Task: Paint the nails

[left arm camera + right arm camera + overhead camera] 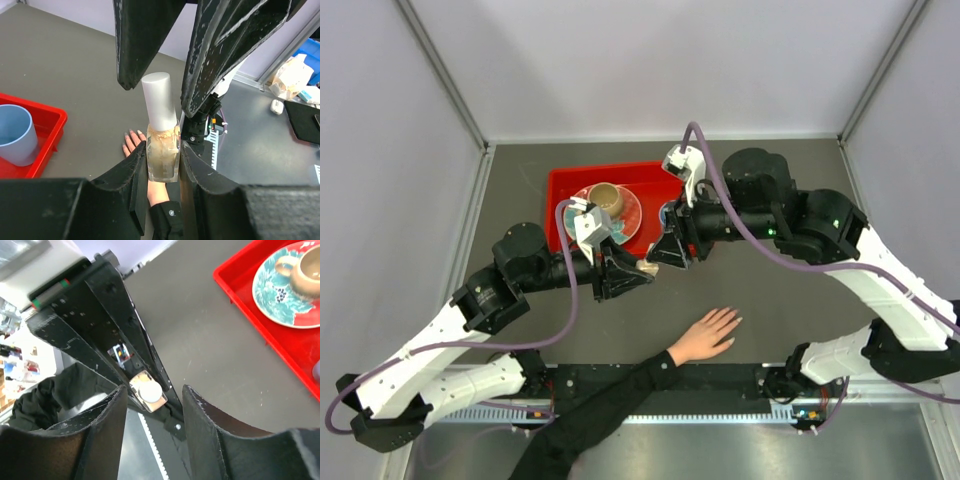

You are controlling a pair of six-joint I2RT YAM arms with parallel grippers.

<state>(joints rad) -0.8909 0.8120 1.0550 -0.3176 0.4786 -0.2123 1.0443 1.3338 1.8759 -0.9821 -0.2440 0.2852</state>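
My left gripper (162,152) is shut on a clear nail polish bottle (162,157) with a white cap (159,102), held upright above the table. My right gripper (152,400) is open, its two black fingers (137,40) standing either side of the cap (150,391) with a gap on each side. In the top view the two grippers meet at mid-table, left (635,272) and right (665,250). A light-skinned hand (705,335) in a black sleeve lies flat below them, fingers spread. Its nails (134,133) show just left of the bottle.
A red tray (565,190) stands behind the grippers with a patterned plate (280,287) and a brown mug (605,198) on it. A blue cup (17,132) sits in the tray too. Both arm bases lie along the near edge.
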